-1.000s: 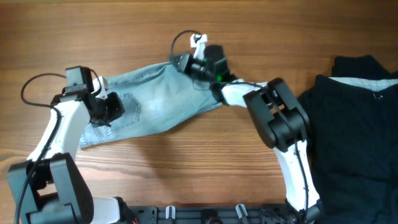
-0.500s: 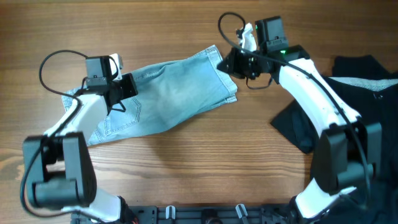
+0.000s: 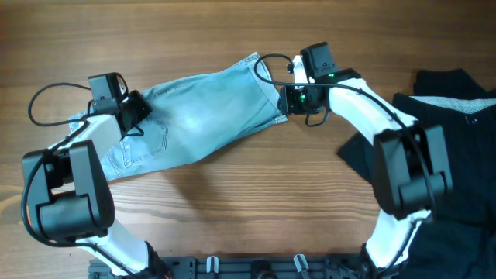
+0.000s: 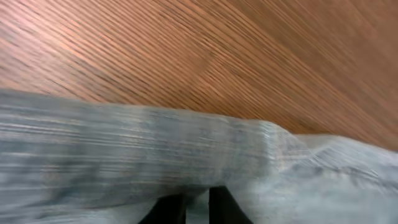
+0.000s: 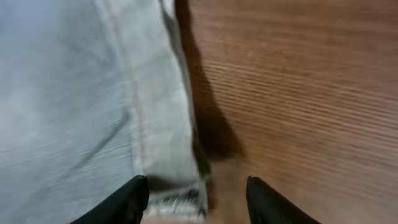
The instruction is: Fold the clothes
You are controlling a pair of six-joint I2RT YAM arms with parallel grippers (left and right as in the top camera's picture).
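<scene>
The denim shorts [image 3: 201, 108] lie flat on the wooden desk [image 3: 232, 201], a long pale-blue shape slanting between the two arms, its weave faded almost white in the middle. The left end effector [image 3: 133, 116] sits on the waistband end. In the left wrist view its two dark fingertips [image 4: 166, 211] are drawn in to a narrow slit with a sliver of denim in it, but they are not gripping the cloth. Ahead of it the fabric rises in a soft, ribbed fold [image 4: 267, 134], and beyond that is bare wood grain. A stitched back pocket [image 3: 155, 139] lies just behind this end effector, toward the near desk edge. The right end effector [image 3: 288, 101] is at the leg end, its fingers spread wide and holding nothing. In the right wrist view they straddle the corner of the hem [image 5: 165, 112], a doubled band with a line of stitching and a slightly frayed end. One finger [image 5: 134, 193] is over denim and the other is over bare desk. The hem casts a dark shadow on the wood just beside it. Outward from the right end effector, well apart from the shorts, a plain black garment [image 3: 442, 163] lies rumpled, a pointed flap reaching under the right arm. Open wood lies in front of both end effectors and along the near side of the shorts.
</scene>
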